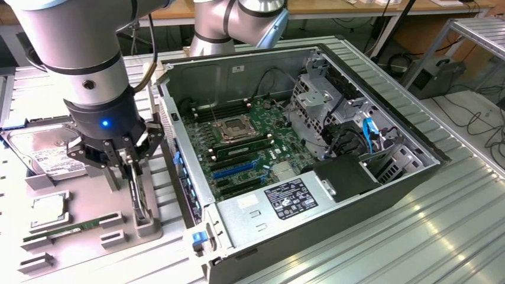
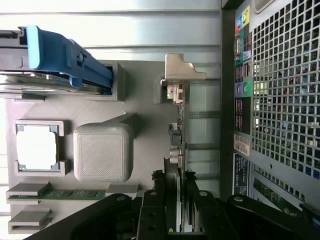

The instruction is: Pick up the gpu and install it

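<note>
My end effector sits over the gpu, which stands on edge in the grey tray; I am pinching it. The computer case lies at three o'clock. The card looks light, stiff and fragile, so I judge its upper edge the safest hold.

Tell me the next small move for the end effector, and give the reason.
Probably lift the gpu with the end effector. The card stands upright on edge in the grey tray, and the fingers straddle it, one on each side, already clamped.
</note>
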`<state>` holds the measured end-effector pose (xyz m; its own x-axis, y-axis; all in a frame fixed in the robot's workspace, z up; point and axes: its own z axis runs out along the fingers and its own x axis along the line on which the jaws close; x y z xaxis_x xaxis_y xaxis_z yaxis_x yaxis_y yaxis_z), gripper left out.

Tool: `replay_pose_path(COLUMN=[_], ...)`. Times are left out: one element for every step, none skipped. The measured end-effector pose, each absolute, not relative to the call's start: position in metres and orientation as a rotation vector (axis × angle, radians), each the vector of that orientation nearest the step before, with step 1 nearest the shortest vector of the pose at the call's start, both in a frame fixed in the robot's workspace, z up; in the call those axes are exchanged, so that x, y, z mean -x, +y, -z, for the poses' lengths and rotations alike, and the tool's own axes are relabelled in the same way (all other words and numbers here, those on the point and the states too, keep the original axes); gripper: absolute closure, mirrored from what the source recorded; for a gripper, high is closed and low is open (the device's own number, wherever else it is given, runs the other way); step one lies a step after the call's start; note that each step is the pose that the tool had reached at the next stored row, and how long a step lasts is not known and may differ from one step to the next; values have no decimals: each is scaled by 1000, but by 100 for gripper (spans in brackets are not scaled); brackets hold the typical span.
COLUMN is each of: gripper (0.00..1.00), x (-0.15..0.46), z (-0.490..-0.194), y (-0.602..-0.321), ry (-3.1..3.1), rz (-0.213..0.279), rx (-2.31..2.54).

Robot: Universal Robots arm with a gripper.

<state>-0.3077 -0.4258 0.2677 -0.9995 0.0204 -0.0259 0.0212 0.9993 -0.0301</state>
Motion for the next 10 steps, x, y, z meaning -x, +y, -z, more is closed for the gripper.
replay_pose_path(gripper=[73,73,73,73,73,73,73,73,73,73], x=[308,308,308,308,308,308,308,308,308,308], z=[-268,-268,-269,-269,-269,-270,-270,-270,-271,-271], y=[-426,-426,-426,-426,-426,-426,-426,-426,-426,-426], ry=[3116,3116,3115,3116,3115,3115,3115,3116,3115,3115], rz=[47,47,47,48,47,47,47,47,47,47], rx=[-32,-32,-32,-32,-32,-32,-32,-32,-32,-32])
